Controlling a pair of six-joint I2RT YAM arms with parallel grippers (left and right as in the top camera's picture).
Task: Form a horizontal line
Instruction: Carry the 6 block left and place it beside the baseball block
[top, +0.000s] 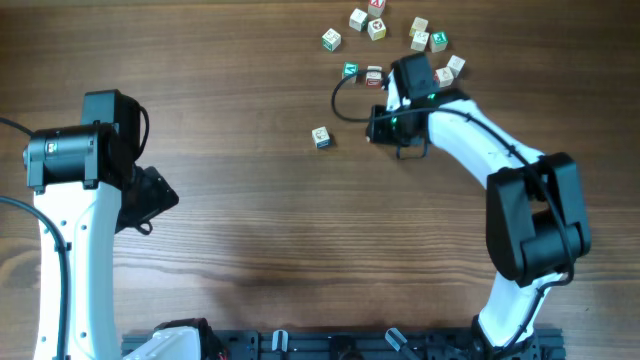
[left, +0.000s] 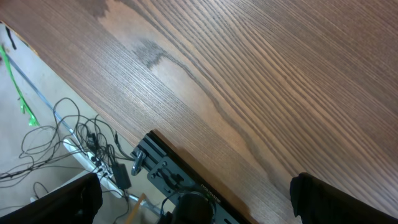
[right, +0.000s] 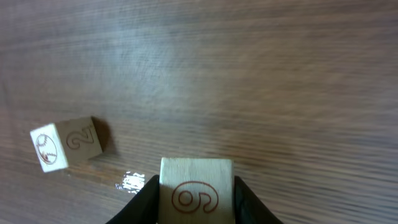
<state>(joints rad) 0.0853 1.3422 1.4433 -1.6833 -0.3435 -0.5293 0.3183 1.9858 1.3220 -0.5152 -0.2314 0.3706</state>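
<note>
Wood table; left arm at left edge, left gripper over bare wood, pointing mostly down; right arm reaches from near right to far centre; right gripper dark, prob. pointing down, jaws not visible from above; loose cluster of letter cubes at far side; pair of cubes there side by side, touching; single cube left of right gripper, apart from cluster; black cable loops between them.

Roughly twelve letter cubes, two robot arms
</note>
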